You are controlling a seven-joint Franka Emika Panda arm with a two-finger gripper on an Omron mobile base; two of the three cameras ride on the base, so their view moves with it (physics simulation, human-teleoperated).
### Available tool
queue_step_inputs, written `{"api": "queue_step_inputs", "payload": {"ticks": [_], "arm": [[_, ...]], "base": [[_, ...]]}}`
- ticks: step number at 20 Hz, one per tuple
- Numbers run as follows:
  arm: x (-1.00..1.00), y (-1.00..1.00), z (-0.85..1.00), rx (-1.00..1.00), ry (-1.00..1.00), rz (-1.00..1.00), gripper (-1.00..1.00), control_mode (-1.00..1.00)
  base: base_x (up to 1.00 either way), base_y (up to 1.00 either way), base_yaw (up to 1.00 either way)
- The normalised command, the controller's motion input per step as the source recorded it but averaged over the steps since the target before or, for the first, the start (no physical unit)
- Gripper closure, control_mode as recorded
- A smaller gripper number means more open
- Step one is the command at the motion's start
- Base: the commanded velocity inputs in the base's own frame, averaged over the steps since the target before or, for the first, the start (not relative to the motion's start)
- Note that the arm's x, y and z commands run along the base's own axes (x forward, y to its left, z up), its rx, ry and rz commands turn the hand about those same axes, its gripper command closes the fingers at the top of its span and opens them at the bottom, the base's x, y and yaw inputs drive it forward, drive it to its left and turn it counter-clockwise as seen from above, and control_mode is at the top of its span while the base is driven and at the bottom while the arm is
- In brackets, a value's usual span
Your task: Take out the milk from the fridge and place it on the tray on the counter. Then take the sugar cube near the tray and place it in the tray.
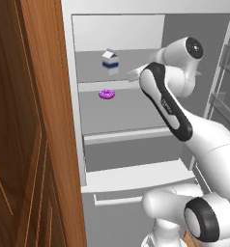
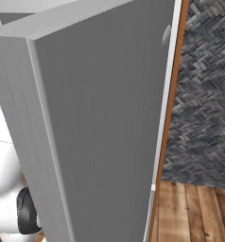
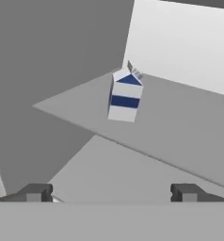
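Observation:
The fridge (image 1: 72, 120) stands open. The milk (image 1: 109, 61), a small white carton with a dark blue band, stands upright on its upper shelf. In the hand view the milk (image 3: 125, 96) is ahead of and above my gripper (image 3: 111, 193), well apart from it. The gripper is open, its two dark fingertips (image 3: 36, 193) spread wide with nothing between them. My arm reaches into the fridge from the right, at about the height of that shelf. The tray, the counter and the sugar cube are out of view.
A purple donut (image 1: 106, 94) lies on the shelf below the milk. A tall wooden cabinet (image 1: 30, 144) flanks the fridge on the left. Clear door racks (image 1: 228, 58) hang at the right. The open fridge door (image 2: 100, 123) blocks the right base view.

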Motion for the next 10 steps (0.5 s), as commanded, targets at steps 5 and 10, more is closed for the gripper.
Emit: {"api": "queue_step_inputs", "payload": {"ticks": [5, 10], "arm": [[0.44, 0.29, 0.00, 0.00, -0.12, 0.02, -1.00, -1.00], [0.31, 0.26, 0.00, 0.01, -0.24, 0.05, -1.00, -1.00]], "base": [[0.00, 0.00, 0.00], [0.00, 0.00, 0.00]]}}
